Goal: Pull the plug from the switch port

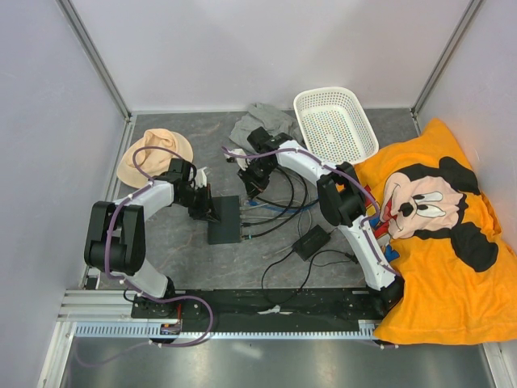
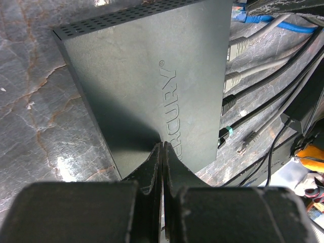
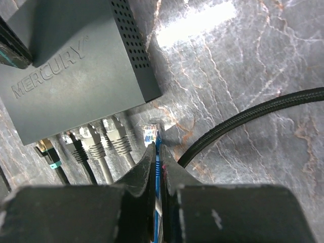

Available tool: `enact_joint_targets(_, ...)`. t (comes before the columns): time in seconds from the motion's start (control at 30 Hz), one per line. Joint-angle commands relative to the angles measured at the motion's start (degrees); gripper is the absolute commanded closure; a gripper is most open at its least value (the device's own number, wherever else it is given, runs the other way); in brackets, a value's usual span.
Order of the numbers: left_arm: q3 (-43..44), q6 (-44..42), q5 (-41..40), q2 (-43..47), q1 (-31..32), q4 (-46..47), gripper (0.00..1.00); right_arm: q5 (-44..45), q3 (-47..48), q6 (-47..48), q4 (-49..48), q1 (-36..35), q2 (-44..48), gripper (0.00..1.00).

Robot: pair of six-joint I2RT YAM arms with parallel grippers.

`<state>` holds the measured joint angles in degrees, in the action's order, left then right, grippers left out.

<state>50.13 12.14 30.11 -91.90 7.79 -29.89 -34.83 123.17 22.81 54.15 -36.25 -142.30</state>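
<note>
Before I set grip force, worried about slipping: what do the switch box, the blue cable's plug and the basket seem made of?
Switch box: matte black, plastic or painted metal; punched vents, embossed logo. Plug: likely clear plastic, see-through. Basket: white plastic lattice.

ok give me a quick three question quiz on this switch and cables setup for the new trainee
1. True or false: the clear plug on the blue cable sits inside a port of the Mercury switch.
2. How many cables are plugged into the Mercury switch? A two, B four, C six.
3. Fill in: the left jaws, shut, touch the top of the ____.

Key
1. False. The clear plug lies outside the ports, over the table, with the right jaws shut on the blue cable just behind it.
2. B: two grey and two black.
3. Mercury switch.
</note>
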Motion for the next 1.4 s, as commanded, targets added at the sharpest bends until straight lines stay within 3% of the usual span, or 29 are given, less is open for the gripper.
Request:
enact_joint_targets(0.0,-0.91,-1.07,-6.47,-2.06,0.03,0.8,0.99,13.82,0.04,4.97,1.84,1.27,-2.54,1.0)
enact_joint_targets(0.43,-1.26,-1.33,-6.11,-1.0,0.03,1.24,0.98,31.55,-0.56,0.22,-9.14,1.27,0.09,1.0)
enact_joint_targets(0.6,-1.52,-1.33,-6.03,-0.48,0.03,1.5,0.98,34.04,-0.66,-2.41,-10.73,1.36,0.36,1.0)
enact_joint_targets(0.87,-1.79,-1.51,-5.68,0.4,0.03,1.76,0.99,21.5,-1.18,-6.28,-10.56,1.36,5.27,1.0)
enact_joint_targets(1.07,-1.96,-1.51,-5.59,0.84,0.03,1.94,0.98,15.68,-6.62,-8.39,-12.66,1.09,12.21,1.0)
enact_joint_targets(1.17,-1.62,-2.2,-5.06,1.02,0.03,2.03,0.98,9.8,-9.87,-9.53,-12.84,1.09,13.8,0.83)
enact_joint_targets(1.2,-1.27,-2.47,-5.06,1.37,0.03,2.03,0.98,5.6,-10.41,-9.54,-12.41,1.09,13.98,0.7)
enact_joint_targets(1.37,3.3,-2.82,-3.91,4.97,0.03,1.16,0.98,1.43,-13.74,-9.98,-11.79,-0.13,13.28,0.66)
